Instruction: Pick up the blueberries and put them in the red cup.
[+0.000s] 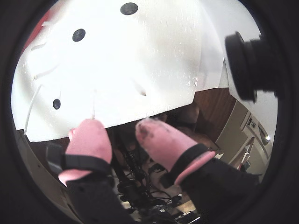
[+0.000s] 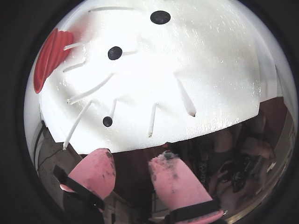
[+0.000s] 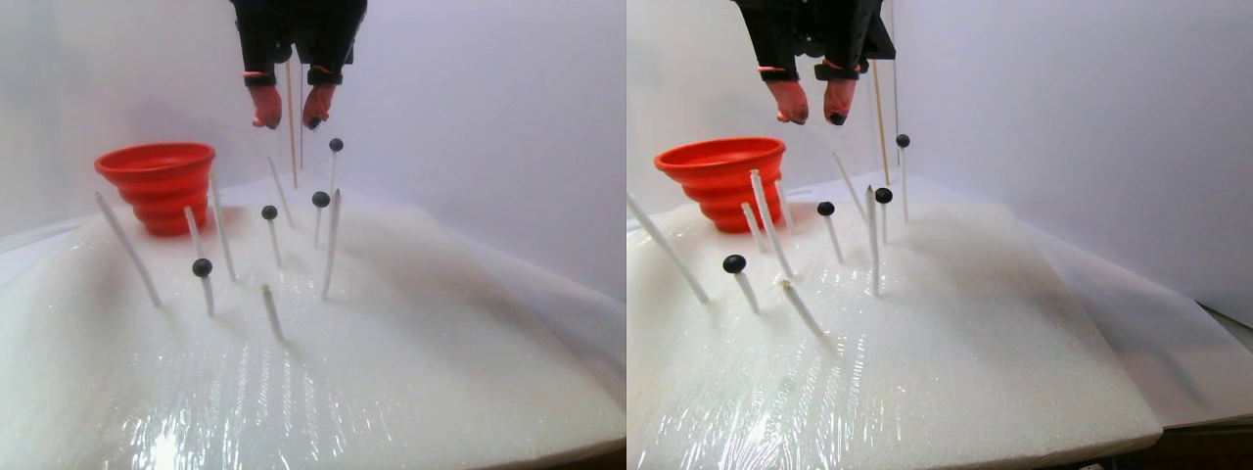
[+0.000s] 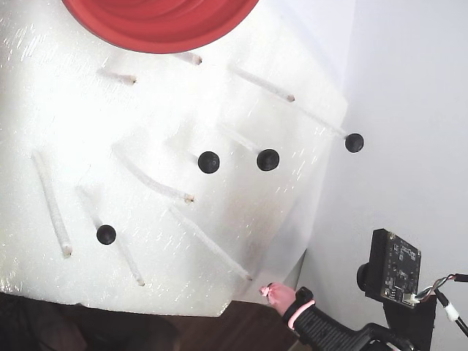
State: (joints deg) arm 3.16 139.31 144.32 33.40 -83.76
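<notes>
Gripper (image 2: 131,168): jaws apart, empty, high above the foam board (image 3: 411,333).
Blueberries (image 4: 208,161): four, on white sticks (image 3: 331,245).
Red cup (image 3: 157,181): back left in the stereo pair view.

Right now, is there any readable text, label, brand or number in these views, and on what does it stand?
None can be read. The red cup, the blueberries, the white foam board and the gripper carry no lettering. The small circuit board in the fixed view shows only marks too small to read.
</notes>
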